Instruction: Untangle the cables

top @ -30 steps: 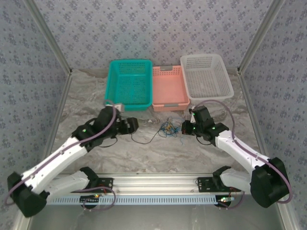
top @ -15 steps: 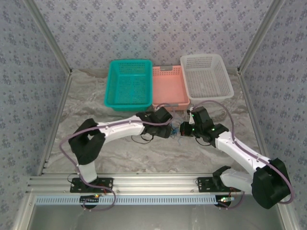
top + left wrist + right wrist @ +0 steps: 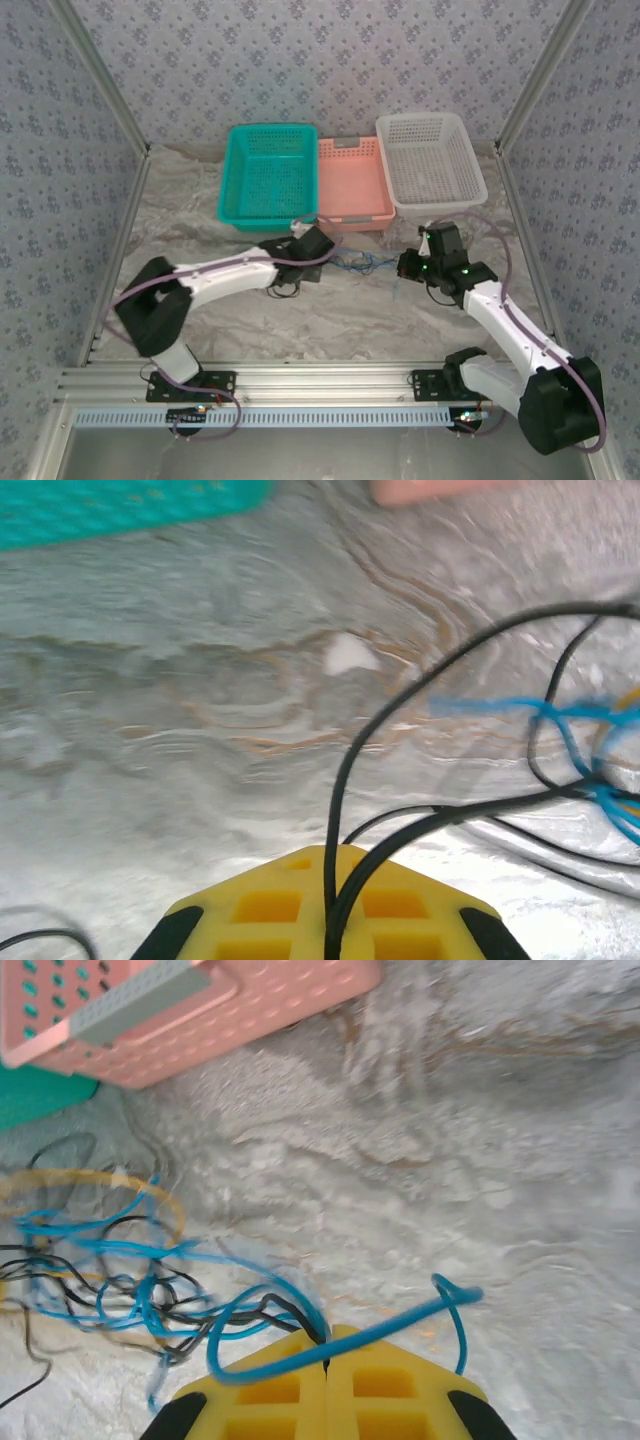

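While the cables (image 3: 360, 263) lie tangled on the counter (image 3: 200, 200) between the two arms, just in front of the pink basket (image 3: 352, 190), both pincers are pressed together. The left pincer (image 3: 328, 920) pinches a black cable (image 3: 337, 800), which arcs away toward the knot at its right. The right pincer (image 3: 326, 1375) pinches a blue cable (image 3: 340, 1343) that loops across its tips, with black, blue and yellowish strands knotted just to its left.
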Robot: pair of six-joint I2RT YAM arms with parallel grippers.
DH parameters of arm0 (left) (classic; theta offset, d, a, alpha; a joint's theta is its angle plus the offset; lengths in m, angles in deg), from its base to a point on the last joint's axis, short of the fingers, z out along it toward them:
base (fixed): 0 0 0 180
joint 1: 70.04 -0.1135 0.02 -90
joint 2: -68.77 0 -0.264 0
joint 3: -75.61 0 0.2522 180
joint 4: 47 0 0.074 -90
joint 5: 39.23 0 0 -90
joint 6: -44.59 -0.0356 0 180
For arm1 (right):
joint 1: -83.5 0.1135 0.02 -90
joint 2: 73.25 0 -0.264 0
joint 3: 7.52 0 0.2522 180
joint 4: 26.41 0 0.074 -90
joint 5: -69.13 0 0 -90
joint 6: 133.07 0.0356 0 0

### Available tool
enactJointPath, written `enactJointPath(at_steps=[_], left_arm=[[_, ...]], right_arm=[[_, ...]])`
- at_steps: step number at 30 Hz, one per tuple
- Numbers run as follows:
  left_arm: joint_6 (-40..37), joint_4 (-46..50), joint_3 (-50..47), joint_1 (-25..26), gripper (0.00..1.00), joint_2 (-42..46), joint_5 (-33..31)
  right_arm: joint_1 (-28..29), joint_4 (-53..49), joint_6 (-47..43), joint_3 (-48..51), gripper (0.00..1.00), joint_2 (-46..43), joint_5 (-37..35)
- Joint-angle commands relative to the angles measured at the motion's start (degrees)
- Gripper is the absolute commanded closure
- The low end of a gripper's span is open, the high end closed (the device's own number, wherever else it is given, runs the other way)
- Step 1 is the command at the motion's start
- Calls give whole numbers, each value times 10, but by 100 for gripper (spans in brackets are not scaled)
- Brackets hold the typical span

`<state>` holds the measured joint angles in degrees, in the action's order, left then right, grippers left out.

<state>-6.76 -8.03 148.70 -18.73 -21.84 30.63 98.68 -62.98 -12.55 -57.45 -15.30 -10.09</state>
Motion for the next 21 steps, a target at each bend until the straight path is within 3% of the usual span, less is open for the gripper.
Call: enactJointPath(at_steps=[1,9,15,17,21], left_arm=[[21,-7,-40,-33,100,68,18],[33,4,-83,-65,100,156,61],[22,-2,-77,-66,100,174,93],[28,14,-72,-66,100,189,72],[41,57,-77,-95,100,247,40]], right_arm=[[-31,-47,-14,-22,100,-4,6],[-49,-64,9,-39,100,18,-52],[-49,-38,25,-26,100,32,-42],[-51,-61,25,-30,100,32,-77],[-138,-79,23,-19,100,25,-62]])
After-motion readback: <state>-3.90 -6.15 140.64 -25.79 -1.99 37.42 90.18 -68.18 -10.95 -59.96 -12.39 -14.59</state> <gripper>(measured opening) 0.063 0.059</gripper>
